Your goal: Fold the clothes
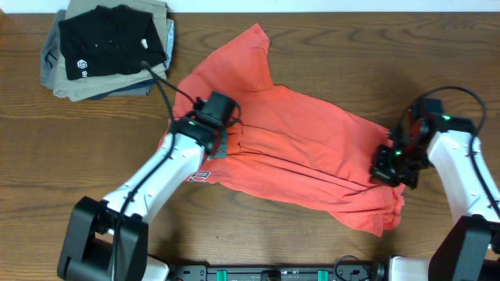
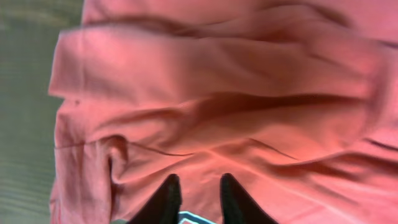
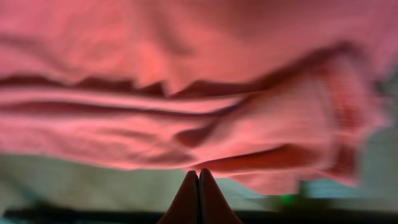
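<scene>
**Coral-red T-shirt spread crumpled between the two arms**

The coral-red short-sleeved cotton T-shirt (image 1: 305, 148) lies mid-table on the brown wooden table (image 1: 328, 47). It is creased diagonally, with one sleeve pointing to the far edge and a scrap of white lettering showing at its near left. The left gripper (image 2: 196, 198) hovers above the shirt's left part, fingers apart over the cloth. The right gripper (image 3: 199, 180) is closed, its tips empty above the shirt's right part. A stack of folded black, grey and khaki garments (image 1: 109, 47) sits at the far left corner, apart from the shirt.

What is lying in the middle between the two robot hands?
The red T-shirt, rumpled on the table, fills the whole stretch between the left gripper and the right gripper. The overhead view shows it.
</scene>
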Available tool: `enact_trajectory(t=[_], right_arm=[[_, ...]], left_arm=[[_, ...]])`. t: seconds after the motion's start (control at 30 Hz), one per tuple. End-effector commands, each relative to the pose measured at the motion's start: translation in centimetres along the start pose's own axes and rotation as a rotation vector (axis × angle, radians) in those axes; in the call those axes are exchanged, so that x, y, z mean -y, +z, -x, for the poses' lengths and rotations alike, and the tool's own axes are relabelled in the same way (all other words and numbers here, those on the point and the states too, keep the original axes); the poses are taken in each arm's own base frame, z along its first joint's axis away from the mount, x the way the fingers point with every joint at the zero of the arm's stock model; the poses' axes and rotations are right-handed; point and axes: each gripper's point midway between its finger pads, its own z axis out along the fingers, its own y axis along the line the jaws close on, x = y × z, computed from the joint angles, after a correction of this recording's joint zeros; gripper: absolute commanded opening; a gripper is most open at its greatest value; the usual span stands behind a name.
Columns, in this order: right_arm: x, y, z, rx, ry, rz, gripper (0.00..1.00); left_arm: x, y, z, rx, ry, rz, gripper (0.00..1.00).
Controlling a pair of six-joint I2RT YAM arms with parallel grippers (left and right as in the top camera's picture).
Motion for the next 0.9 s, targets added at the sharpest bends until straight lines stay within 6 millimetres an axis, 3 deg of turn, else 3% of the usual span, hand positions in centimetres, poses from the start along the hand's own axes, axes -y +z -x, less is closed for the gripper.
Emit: enact_trajectory(t=[0.0, 0.17, 0.27, 0.43, 0.6, 0.77, 0.87], right_arm=[[-3.0, 0.7, -1.4, -0.044, -0.122, 0.058, 0.02], [-5.9, 2.0, -2.9, -0.053, -0.225, 0.011, 0.07], [-6.9, 2.9, -3.3, -0.03, -0.249, -0.035, 0.13], [-8.3, 4.2, -4.3, -0.025, -0.254, -0.043, 0.15], [-7.6, 6.2, -5.3, -0.037, -0.212, -0.068, 0.15], [-5.3, 8.2, -5.6, -0.029, -0.126, -0.117, 0.15], [-3.7, 8.8, -5.7, -0.015, -0.052, -0.173, 0.16]], left_arm=[[-0.1, 1.1, -0.3, -0.071, -0.05, -0.076, 0.14], [-2.3, 3.0, -0.8, -0.14, -0.131, -0.072, 0.13], [-3.4, 4.1, -1.4, -0.189, -0.169, -0.067, 0.13], [-4.6, 5.6, -2.6, -0.265, -0.216, -0.061, 0.13], [-6.4, 6.6, -3.1, -0.298, -0.276, -0.041, 0.12], [-9.6, 6.9, -3.3, -0.304, -0.398, 0.023, 0.12], [-11.6, 6.8, -4.2, -0.334, -0.473, 0.069, 0.06]])
